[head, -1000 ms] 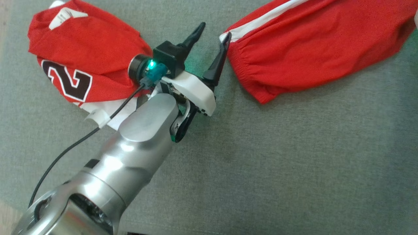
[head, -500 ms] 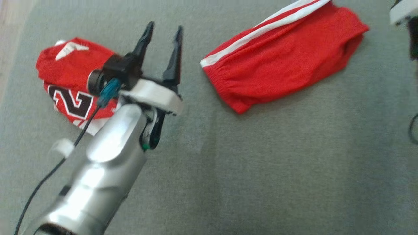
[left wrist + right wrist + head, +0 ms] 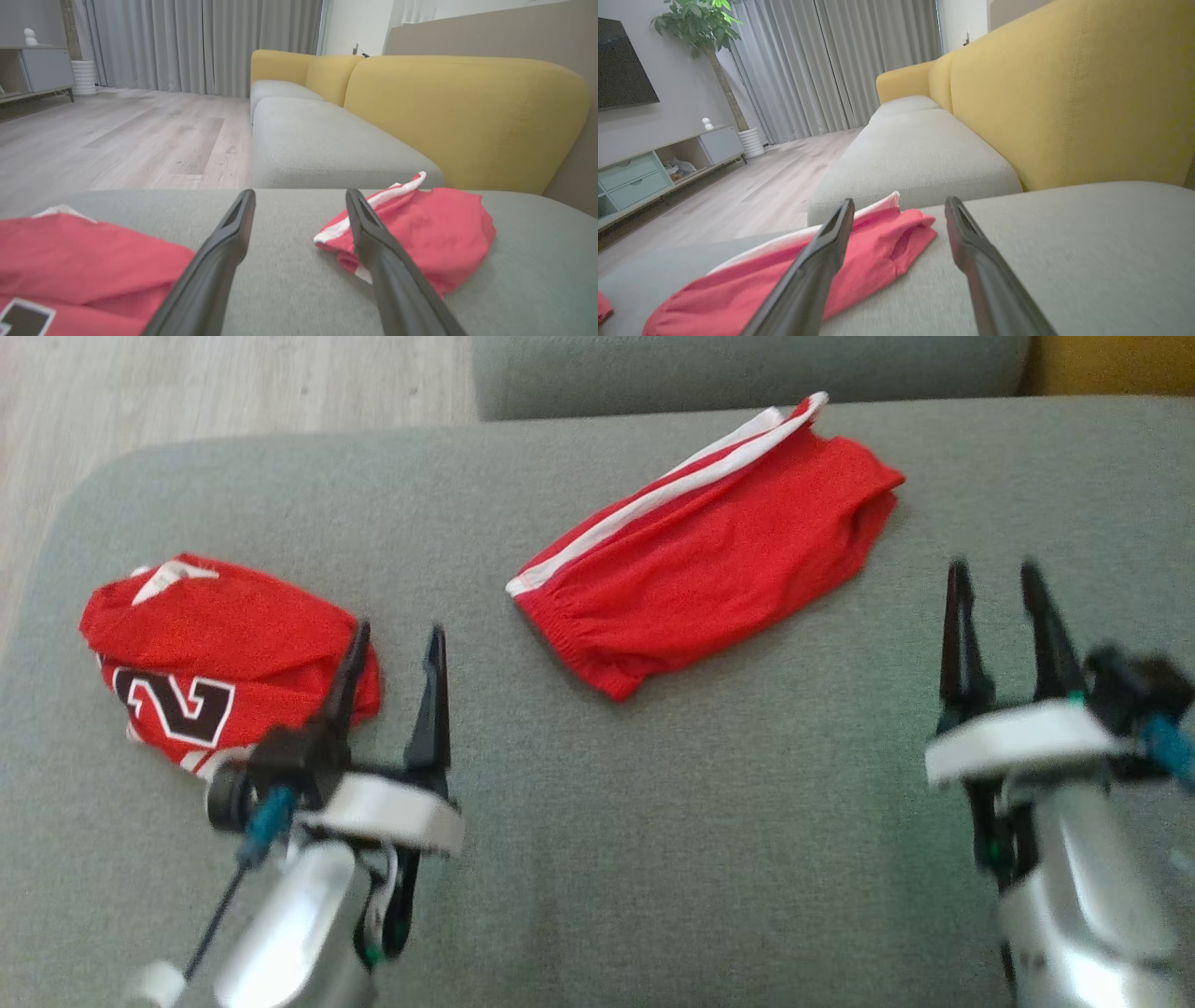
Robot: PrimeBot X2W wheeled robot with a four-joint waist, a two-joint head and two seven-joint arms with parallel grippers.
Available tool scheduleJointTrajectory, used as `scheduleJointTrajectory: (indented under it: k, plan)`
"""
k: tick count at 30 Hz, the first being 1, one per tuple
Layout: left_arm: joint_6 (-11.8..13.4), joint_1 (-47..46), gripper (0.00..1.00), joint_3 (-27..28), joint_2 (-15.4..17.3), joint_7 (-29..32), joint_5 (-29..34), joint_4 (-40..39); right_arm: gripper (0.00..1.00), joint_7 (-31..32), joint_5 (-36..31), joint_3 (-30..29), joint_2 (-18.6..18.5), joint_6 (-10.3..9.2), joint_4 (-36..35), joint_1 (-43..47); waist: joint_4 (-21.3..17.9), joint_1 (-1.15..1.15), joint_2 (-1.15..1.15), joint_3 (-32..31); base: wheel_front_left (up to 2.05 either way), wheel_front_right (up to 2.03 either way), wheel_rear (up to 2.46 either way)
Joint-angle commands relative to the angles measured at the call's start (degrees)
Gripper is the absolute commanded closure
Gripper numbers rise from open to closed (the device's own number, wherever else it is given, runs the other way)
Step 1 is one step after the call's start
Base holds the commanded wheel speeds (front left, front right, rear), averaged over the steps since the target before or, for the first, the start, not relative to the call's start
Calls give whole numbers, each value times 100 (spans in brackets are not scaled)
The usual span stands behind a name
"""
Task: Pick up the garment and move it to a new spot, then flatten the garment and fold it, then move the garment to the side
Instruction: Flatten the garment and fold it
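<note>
Black fingers on both tools are spread wide with nothing in them. The left tool [image 3: 399, 630] is right beside the folded jersey [image 3: 224, 635], and the right tool [image 3: 991, 567] is off to the right. The red shorts [image 3: 709, 560] lie folded between them, further back on the grey sofa [image 3: 653, 821].

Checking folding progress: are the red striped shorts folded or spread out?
Folded: the shorts lie doubled into one narrow strip on the grey cushion, white stripe along one edge.
</note>
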Motion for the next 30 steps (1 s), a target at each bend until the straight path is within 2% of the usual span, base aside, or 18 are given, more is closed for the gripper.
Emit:
scheduleJointTrajectory:
  k: [1,8,16,24,30]
  plan:
    - [17,5,0,280,120,-53,79,-209,0,-35,-35,65,67,39,-311,63,-89,1,0,-119,0,0,0]
    - [-53,905,0,638,-135,-53,388,-388,0,-35,-81,112,164,39,-889,1199,-197,1,0,-288,0,0,0]
    - [-277,1070,0,949,-405,-53,733,-437,0,-36,-75,173,167,39,-1001,1311,-113,1,0,-170,0,0,0]
    - [-466,740,0,987,-554,-53,934,-415,0,300,-234,-96,168,39,-723,487,161,1,0,409,0,0,0]
    - [-598,389,0,954,-665,-53,1031,-353,0,1120,-547,-634,115,39,-57,-939,510,1,0,1011,0,0,0]
